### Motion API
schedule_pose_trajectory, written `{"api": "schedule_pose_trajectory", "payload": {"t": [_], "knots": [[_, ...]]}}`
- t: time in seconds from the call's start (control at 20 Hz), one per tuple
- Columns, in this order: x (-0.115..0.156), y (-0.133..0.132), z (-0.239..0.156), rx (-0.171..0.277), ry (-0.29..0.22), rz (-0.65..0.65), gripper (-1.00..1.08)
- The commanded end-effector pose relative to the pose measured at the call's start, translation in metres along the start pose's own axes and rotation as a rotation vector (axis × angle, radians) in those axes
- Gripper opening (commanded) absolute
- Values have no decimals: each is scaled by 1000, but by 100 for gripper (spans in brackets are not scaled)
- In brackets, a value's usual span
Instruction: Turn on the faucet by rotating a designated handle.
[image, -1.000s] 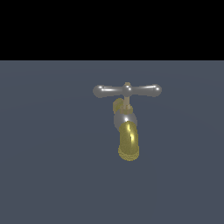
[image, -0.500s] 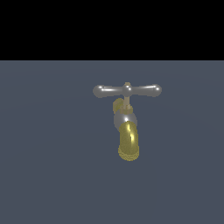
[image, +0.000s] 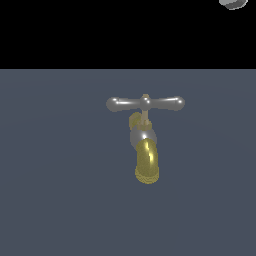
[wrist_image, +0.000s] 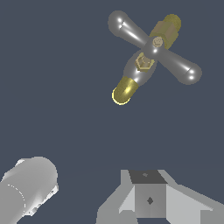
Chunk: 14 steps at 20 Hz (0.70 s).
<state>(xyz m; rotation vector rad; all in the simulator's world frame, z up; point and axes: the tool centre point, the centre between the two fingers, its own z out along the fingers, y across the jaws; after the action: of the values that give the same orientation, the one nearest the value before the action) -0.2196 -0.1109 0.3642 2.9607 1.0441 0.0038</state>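
Faucet (image: 144, 150) handle (image: 145, 103) is set level across the stem, both bulbous ends exposed for pushing; jaws state cannot be told, gripper (wrist_image: 148, 199) well clear at 1 o'clock.

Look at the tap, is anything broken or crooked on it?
Nothing stands out. The faucet looks whole, and its silver handle lies level across the top with nothing touching it. No water shows at the brass spout. The claw is well apart from the faucet.
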Motion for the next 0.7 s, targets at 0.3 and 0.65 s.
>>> {"api": "schedule_pose_trajectory", "payload": {"t": [0.3,0.65], "knots": [[6,29,37,-1,-2,-201,-100],[15,51,67,-2,-4,-361,-100]]}}
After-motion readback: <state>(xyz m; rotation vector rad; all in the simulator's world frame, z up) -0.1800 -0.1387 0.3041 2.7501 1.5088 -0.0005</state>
